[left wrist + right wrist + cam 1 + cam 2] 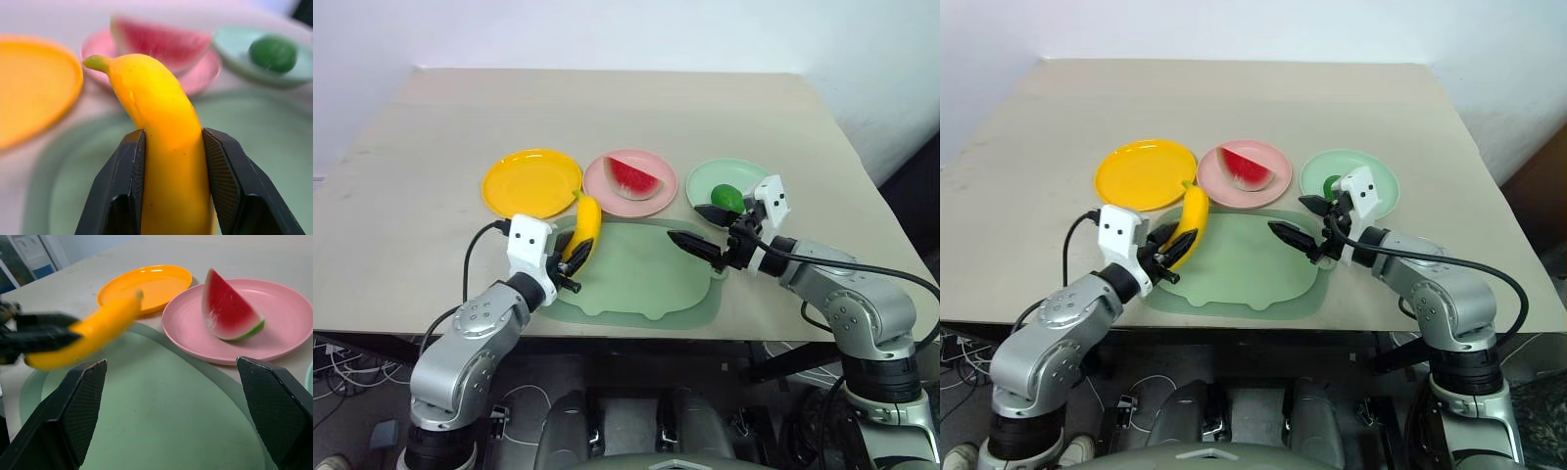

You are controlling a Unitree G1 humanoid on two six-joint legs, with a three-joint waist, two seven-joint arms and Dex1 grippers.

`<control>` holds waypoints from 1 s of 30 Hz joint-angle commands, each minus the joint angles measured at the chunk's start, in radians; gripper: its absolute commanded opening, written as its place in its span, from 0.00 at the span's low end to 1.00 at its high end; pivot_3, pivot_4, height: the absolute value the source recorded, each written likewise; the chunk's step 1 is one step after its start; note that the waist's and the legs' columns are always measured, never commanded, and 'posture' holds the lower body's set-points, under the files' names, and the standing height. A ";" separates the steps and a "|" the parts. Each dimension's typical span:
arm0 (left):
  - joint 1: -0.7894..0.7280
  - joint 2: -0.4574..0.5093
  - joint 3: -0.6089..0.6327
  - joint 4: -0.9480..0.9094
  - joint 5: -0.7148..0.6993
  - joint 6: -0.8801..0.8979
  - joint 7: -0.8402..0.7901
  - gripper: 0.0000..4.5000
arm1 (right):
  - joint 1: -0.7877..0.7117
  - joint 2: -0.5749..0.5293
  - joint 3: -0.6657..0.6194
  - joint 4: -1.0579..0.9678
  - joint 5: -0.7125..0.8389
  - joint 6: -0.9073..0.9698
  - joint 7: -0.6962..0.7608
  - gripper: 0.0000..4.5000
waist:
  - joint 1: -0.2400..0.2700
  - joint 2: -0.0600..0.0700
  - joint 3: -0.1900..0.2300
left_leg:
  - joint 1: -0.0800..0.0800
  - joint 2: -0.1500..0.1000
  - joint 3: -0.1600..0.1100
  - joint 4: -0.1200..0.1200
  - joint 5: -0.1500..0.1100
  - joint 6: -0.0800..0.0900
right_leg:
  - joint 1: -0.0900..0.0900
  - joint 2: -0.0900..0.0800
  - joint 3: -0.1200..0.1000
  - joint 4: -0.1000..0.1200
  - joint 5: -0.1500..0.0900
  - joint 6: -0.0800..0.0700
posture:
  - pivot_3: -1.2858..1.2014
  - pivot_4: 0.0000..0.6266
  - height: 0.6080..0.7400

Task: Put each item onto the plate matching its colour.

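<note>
We see left gripper [570, 266] pinching banana [584, 230] above mat's [636, 284] left edge, near yellow plate [530, 182]. Right gripper [705, 232] spread wide. Watermelon wedge [632, 176] on pink plate [658, 194]; green fruit [726, 197] on mint plate [705, 181].

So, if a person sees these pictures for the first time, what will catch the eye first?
Probably the yellow banana, clamped in the left gripper above the green mat, just short of the yellow plate. Next, the red watermelon wedge on the pink plate in the middle, and the small green fruit on the mint plate, beside the open right gripper.
</note>
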 commanded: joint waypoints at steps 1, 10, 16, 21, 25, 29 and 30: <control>-0.025 0.010 0.023 -0.006 0.025 -0.037 0.006 0.33 | -0.030 0.007 -0.002 0.004 -0.002 -0.033 0.011 1.00 | 0.001 0.000 0.000 | 0.000 0.000 0.000 0.000 0.000 0.000 | 0.000 0.000 0.000 0.000 0.000 0.000 | 0.52 0.24 0.66; -0.318 -0.059 0.053 0.382 0.237 -0.191 0.206 0.33 | -0.075 0.045 0.037 0.054 -0.013 -0.045 0.020 1.00 | 0.000 0.000 0.000 | 0.000 -0.001 0.001 0.000 0.000 0.000 | 0.000 0.000 0.000 0.000 0.000 0.000 | 0.52 0.24 0.66; -0.508 -0.087 0.144 0.605 0.216 -0.158 0.267 0.33 | -0.096 0.067 0.055 0.079 -0.029 -0.058 0.021 1.00 | 0.000 0.000 0.000 | -0.001 0.000 0.001 0.000 0.000 0.000 | 0.000 0.001 0.000 0.000 0.000 0.000 | 0.52 0.24 0.66; -0.631 -0.088 0.192 0.807 0.193 -0.150 0.250 0.33 | -0.104 0.074 0.064 0.094 -0.049 -0.072 0.023 1.00 | 0.000 -0.001 0.000 | 0.000 -0.001 0.001 0.000 0.000 0.000 | 0.000 0.001 0.000 0.000 0.000 0.001 | 0.52 0.24 0.66; -0.663 -0.080 0.203 0.914 0.200 -0.146 0.250 0.33 | -0.104 0.074 0.064 0.100 -0.065 -0.084 0.017 1.00 | -0.002 -0.001 0.000 | 0.000 0.000 0.001 0.000 0.000 0.000 | 0.000 0.001 0.000 0.000 0.000 0.001 | 0.52 0.24 0.66; -0.667 -0.085 0.200 0.933 0.202 -0.160 0.246 0.69 | -0.092 0.071 0.059 0.097 -0.071 -0.090 0.020 1.00 | -0.003 -0.001 0.000 | 0.000 0.000 0.001 0.000 0.001 -0.001 | -0.001 0.001 0.000 0.001 0.000 0.001 | 0.52 0.24 0.66; -0.665 -0.086 0.197 0.932 0.204 -0.165 0.243 0.77 | -0.090 0.070 0.057 0.096 -0.073 -0.090 0.021 1.00 | -0.003 -0.001 0.000 | -0.001 0.000 0.002 0.000 0.001 -0.001 | -0.001 0.001 0.000 0.001 0.000 0.001 | 0.52 0.24 0.66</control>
